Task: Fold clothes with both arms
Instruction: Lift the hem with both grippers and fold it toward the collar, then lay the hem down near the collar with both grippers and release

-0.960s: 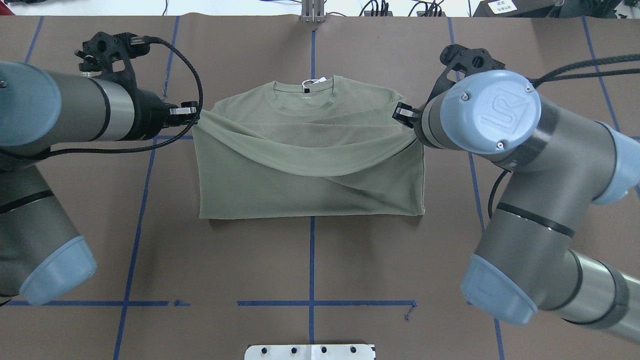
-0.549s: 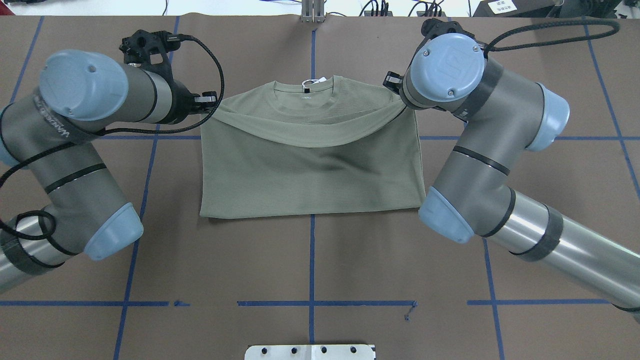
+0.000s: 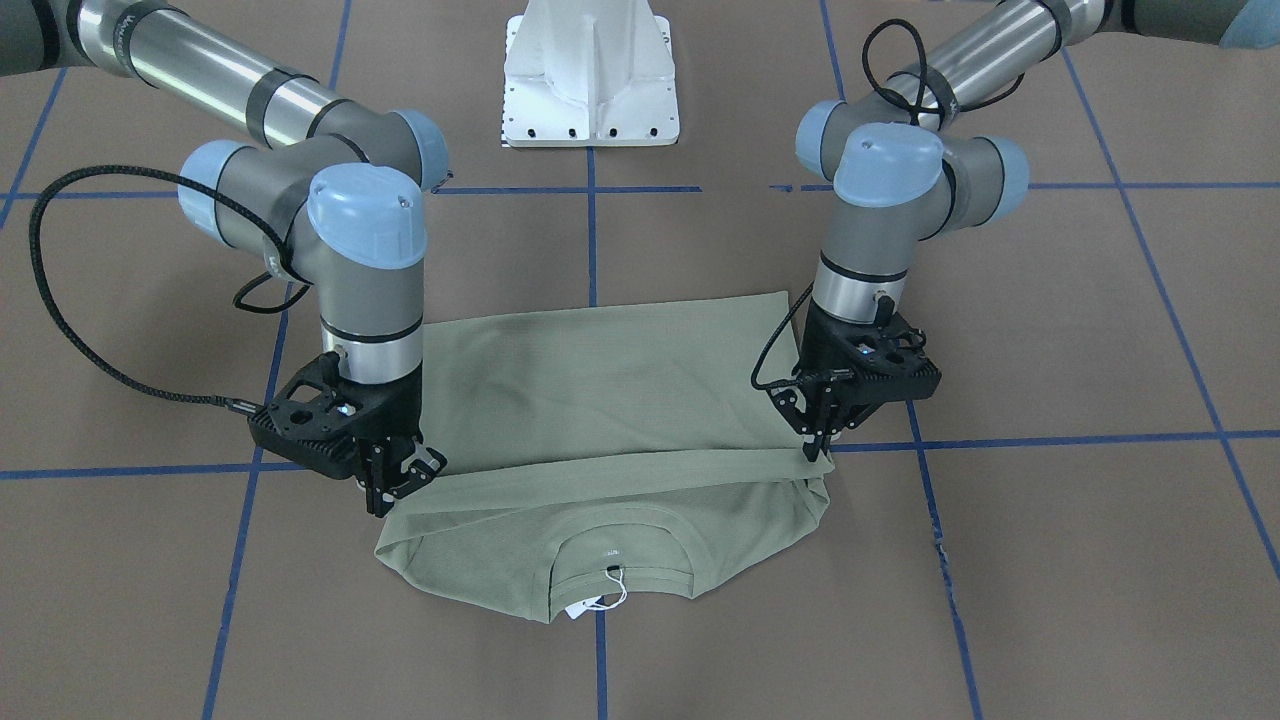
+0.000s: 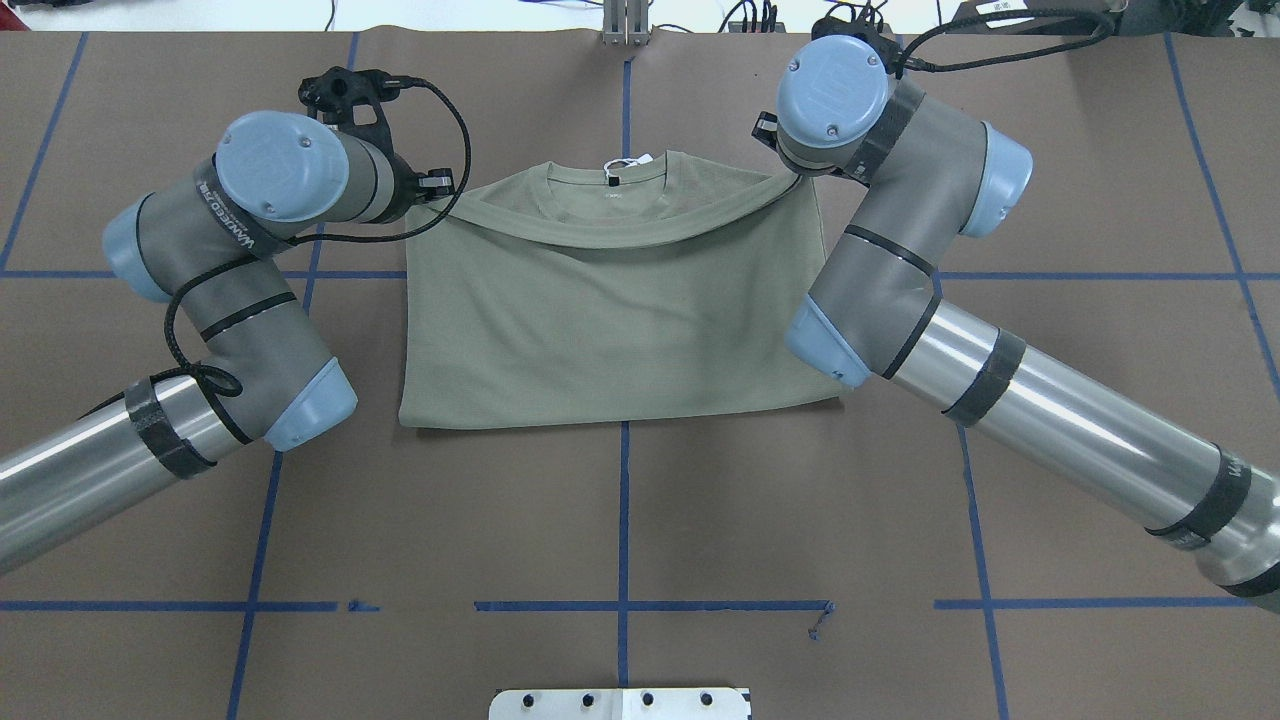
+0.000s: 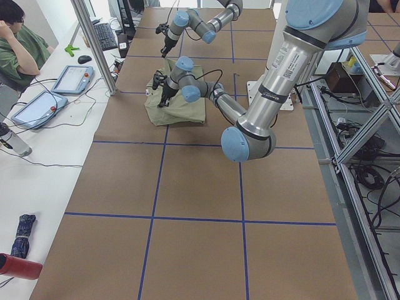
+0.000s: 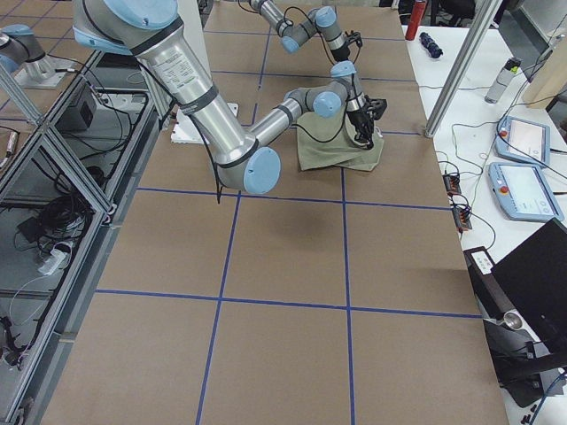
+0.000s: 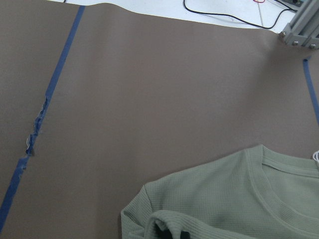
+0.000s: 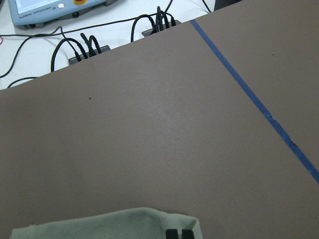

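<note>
The olive-green shirt (image 4: 620, 320) lies folded on the brown table, its collar and white hang tag (image 4: 630, 162) at the far side. Its doubled-over edge (image 3: 610, 470) hangs as a shallow band just short of the collar. My left gripper (image 3: 818, 448) is shut on one end of that edge, at the shirt's shoulder; it also shows in the overhead view (image 4: 445, 192). My right gripper (image 3: 395, 488) is shut on the other end. In the overhead view its fingers are hidden under its wrist. The right wrist view shows the shirt (image 8: 109, 226) bunched at dark fingertips (image 8: 178, 234).
The white pedestal base (image 3: 590, 90) stands behind the shirt. Blue tape lines (image 4: 623, 520) cross the brown table cover. Cables and tablets (image 5: 69, 78) lie on the white bench past the table's far edge, where a person (image 5: 19, 47) sits.
Both grippers have carried the shirt's lifted edge further away from the robot, toward the collar. The folded layer now covers most of the chest, and both arms have stretched out.
</note>
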`<action>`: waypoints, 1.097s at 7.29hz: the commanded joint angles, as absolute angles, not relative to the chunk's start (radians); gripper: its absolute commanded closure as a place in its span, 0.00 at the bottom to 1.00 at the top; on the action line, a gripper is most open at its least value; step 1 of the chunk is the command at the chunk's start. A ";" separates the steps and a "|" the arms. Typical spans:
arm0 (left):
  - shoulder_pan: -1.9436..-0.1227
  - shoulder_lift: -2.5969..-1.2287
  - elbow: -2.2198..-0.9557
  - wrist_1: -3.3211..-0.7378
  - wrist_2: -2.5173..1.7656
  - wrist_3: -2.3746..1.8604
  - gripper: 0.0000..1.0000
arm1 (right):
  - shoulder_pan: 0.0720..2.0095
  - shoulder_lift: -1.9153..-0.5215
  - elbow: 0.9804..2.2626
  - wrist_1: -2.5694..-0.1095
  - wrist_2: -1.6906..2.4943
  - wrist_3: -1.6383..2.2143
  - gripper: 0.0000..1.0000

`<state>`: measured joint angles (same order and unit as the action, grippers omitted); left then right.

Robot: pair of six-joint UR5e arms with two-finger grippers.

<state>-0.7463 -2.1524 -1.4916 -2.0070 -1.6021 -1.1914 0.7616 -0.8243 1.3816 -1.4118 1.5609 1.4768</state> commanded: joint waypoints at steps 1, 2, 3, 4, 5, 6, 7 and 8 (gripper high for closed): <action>-0.770 -2.180 -1.425 -2.019 -1.597 -1.154 1.00 | 0.776 -0.819 1.351 -1.393 1.577 1.476 1.00; -0.770 -2.210 -1.381 -2.019 -1.597 -1.154 1.00 | 0.776 -0.816 1.338 -1.391 1.578 1.474 1.00; -0.769 -2.221 -1.365 -2.020 -1.598 -1.151 1.00 | 0.773 -0.812 1.327 -1.391 1.578 1.473 1.00; -0.769 -2.221 -1.364 -2.026 -1.598 -1.108 1.00 | 0.770 -0.811 1.309 -1.382 1.577 1.471 1.00; -0.765 -2.214 -1.364 -2.026 -1.598 -1.057 0.13 | 0.759 -0.807 1.274 -1.358 1.568 1.467 0.01; -0.767 -2.207 -1.365 -2.069 -1.598 -1.030 0.00 | 0.759 -0.786 1.255 -1.356 1.575 1.453 0.00; -0.769 -2.194 -1.377 -2.121 -1.618 -0.985 0.00 | 0.765 -0.781 1.272 -1.353 1.585 1.383 0.00; -0.770 -2.165 -1.435 -2.123 -1.672 -0.961 0.00 | 0.784 -0.798 1.307 -1.351 1.656 1.326 0.00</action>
